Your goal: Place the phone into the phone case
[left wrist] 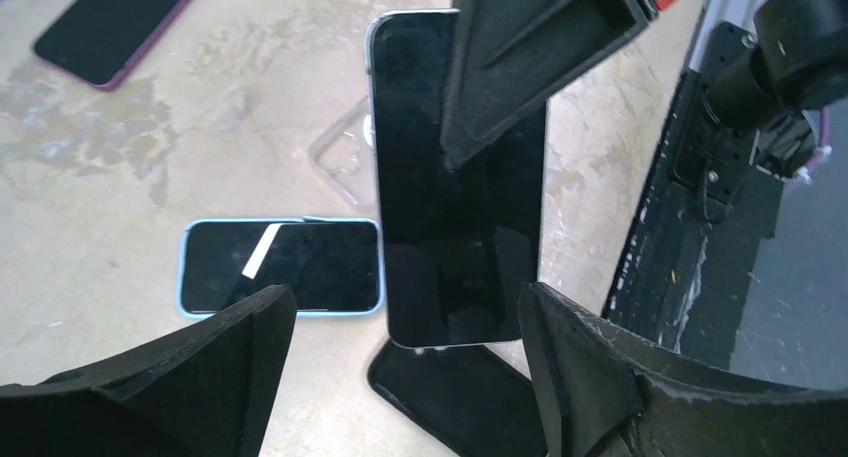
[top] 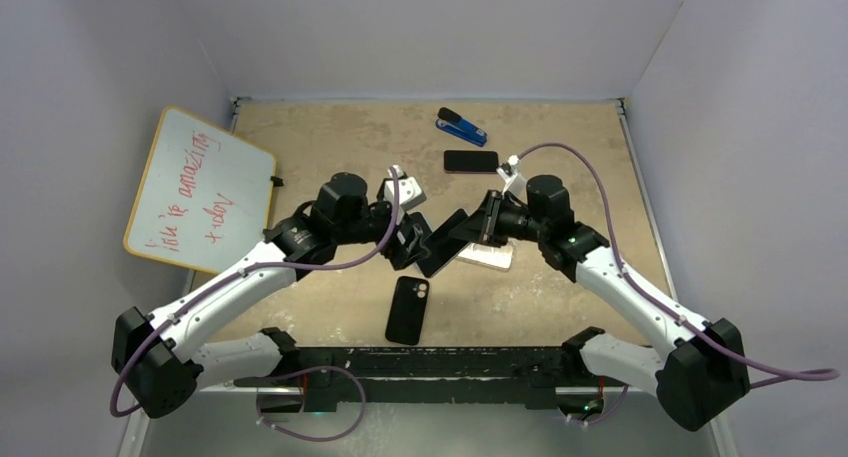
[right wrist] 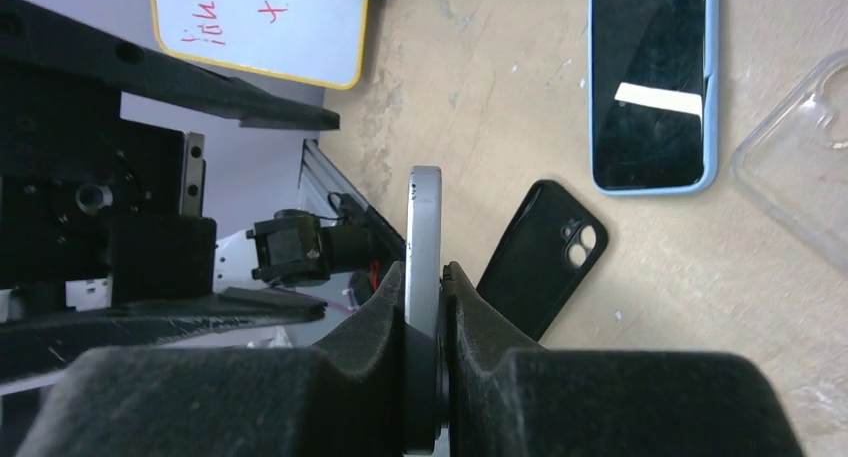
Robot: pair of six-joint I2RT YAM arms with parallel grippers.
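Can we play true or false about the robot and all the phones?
1. The right claw is squeezing a phone. True.
2. The left claw is shut tight. False: it is wide open.
3. The black phone case lies on the table. True.
4. The stapler is red. False: it is blue.
5. The whiteboard has red writing. True.

Glossy-screened phone (left wrist: 455, 237), matt black phone case (top: 407, 310)
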